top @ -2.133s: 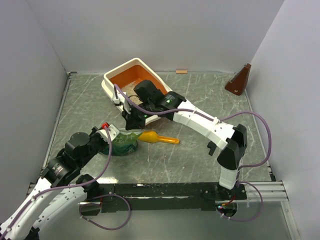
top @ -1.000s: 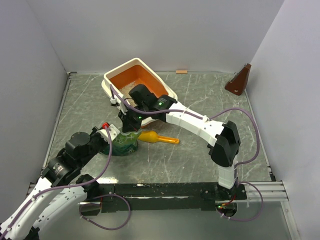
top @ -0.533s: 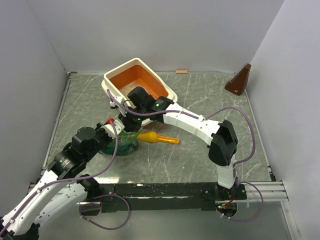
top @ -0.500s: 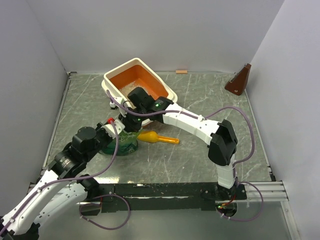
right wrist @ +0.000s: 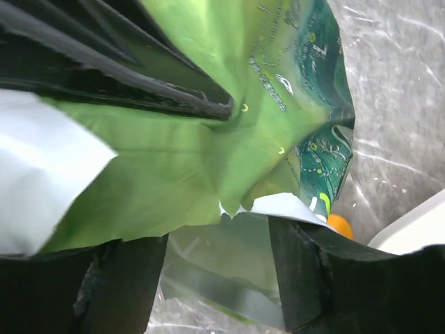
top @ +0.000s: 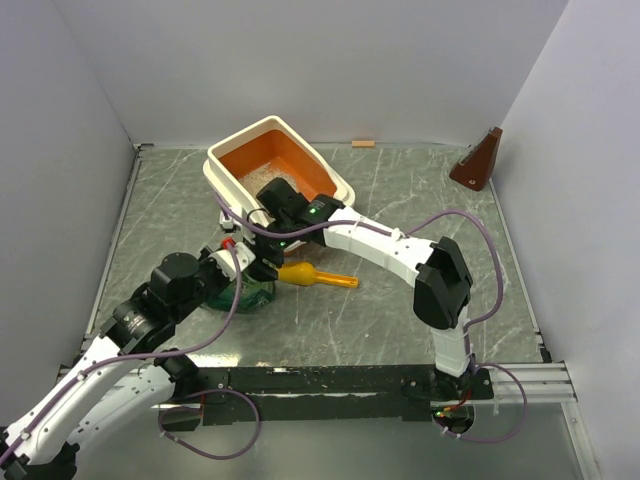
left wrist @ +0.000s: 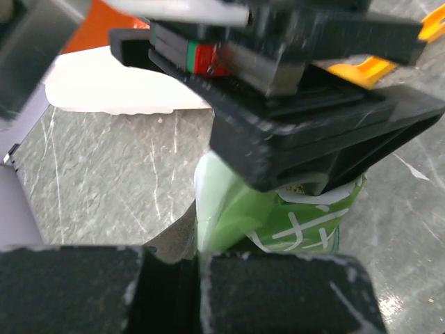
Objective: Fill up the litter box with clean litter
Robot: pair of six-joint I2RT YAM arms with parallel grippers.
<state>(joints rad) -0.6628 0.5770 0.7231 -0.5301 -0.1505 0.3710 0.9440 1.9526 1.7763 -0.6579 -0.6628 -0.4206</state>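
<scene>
The litter box (top: 222, 178), cream rim and orange walls, sits tilted at the back left, with a patch of pale clean litter (top: 262, 177) in its near end. A crinkled green bag (top: 250, 291) stands in front of it. My left gripper (top: 231, 268) is shut on the bag's edge (left wrist: 221, 209), pinched between the pads (left wrist: 278, 292). My right gripper (top: 266, 266) hovers over the bag's top, open; its fingers (right wrist: 313, 278) straddle the bag's torn edge (right wrist: 208, 139) without pinching it. A strip of the box's rim (left wrist: 118, 90) shows in the left wrist view.
A yellow-orange scoop (top: 316, 277) lies on the table right of the bag, also seen as the scoop (left wrist: 356, 69). A brown wedge-shaped object (top: 477, 160) stands at the back right and a small wooden block (top: 363, 143) lies by the back wall. Walls close in three sides.
The right gripper has opened and let go of the bag's top. The left arm has pushed forward, closer to the bag, still pinching it. The right wrist has dropped lower over the bag.
</scene>
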